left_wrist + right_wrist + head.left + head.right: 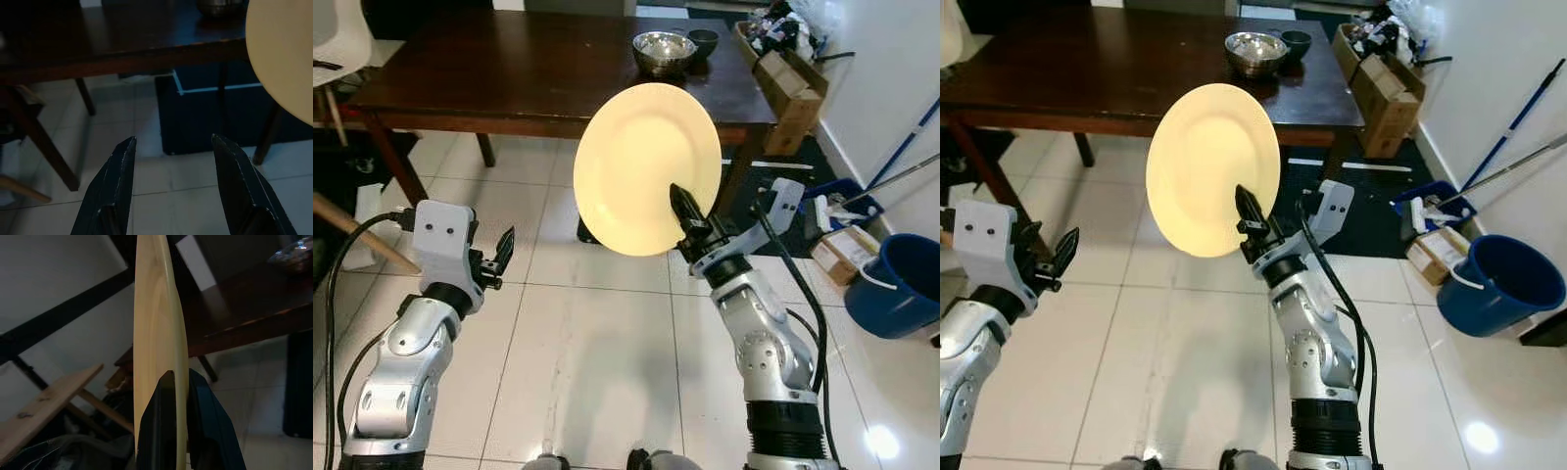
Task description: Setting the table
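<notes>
**Holding a plate upright short of the table**

Your right gripper [686, 208] pinches the cream plate [646, 166] by its lower rim, on edge, above the tiled floor near the dark table [509, 73]. Your left gripper [171, 161] hangs wide open, empty. At the table's far right sit a metal bowl [664, 49] and a small dark bowl [703, 41]; you cannot tell their contents.

There are no words, numbers or signs to read here; the cardboard boxes [790, 80] are too small to tell.

Cream plate [641, 162], dk brown table [509, 69], silver bowl [664, 51], blue bucket [896, 284].
</notes>
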Robot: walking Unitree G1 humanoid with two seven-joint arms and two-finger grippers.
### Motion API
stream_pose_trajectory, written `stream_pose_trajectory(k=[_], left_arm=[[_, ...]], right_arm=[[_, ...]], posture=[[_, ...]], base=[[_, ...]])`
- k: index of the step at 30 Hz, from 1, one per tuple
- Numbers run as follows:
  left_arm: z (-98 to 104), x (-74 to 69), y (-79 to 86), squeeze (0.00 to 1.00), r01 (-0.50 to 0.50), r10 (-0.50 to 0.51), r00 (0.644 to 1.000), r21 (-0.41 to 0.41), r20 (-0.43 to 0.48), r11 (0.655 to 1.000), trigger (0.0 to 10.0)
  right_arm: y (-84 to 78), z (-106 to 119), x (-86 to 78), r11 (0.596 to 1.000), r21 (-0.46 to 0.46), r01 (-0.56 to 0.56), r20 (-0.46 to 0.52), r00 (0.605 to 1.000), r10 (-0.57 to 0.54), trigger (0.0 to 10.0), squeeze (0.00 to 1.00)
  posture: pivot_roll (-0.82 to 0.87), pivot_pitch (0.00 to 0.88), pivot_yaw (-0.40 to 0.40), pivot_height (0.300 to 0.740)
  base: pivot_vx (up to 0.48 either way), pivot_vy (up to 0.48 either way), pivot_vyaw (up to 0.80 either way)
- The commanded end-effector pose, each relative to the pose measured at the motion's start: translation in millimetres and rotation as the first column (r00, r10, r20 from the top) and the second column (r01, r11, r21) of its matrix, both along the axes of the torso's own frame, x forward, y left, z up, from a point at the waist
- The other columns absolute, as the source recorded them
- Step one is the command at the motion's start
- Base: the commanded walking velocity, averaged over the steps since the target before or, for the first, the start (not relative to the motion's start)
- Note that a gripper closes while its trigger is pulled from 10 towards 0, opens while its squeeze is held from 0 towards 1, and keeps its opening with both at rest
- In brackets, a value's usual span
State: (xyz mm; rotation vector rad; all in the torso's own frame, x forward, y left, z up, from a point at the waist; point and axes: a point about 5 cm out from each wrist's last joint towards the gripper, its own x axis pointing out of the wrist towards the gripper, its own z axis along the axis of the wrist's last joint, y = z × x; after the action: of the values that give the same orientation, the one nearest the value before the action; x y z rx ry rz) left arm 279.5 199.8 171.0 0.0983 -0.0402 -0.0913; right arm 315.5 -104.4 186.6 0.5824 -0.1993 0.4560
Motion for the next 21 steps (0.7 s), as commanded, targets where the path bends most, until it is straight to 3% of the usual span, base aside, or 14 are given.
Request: stream_pose_trajectory(k=[1,21], left_arm=[[-1.8,-0.4,-0.6,0.00,0.001,-0.001,1.000,0.001,-0.002,1.000,10.0],[-3.2,-0.3,-0.9,0.00,-0.006,0.006,1.000,0.000,-0.003,1.000,10.0]], right_arm=[[-1.8,1.9,0.0,1.000,-0.015,0.007,0.014,1.000,-0.006,10.0,0.00],[0.8,1.7,-0.9,0.998,-0.067,-0.003,0.032,0.999,0.005,10.0,0.00]], posture=[[-0.01,0.041,0.013,0.740],[-0.01,0.046,0.013,0.740]], base=[[0.480,0.000,0.00],[0.480,0.000,0.73]])
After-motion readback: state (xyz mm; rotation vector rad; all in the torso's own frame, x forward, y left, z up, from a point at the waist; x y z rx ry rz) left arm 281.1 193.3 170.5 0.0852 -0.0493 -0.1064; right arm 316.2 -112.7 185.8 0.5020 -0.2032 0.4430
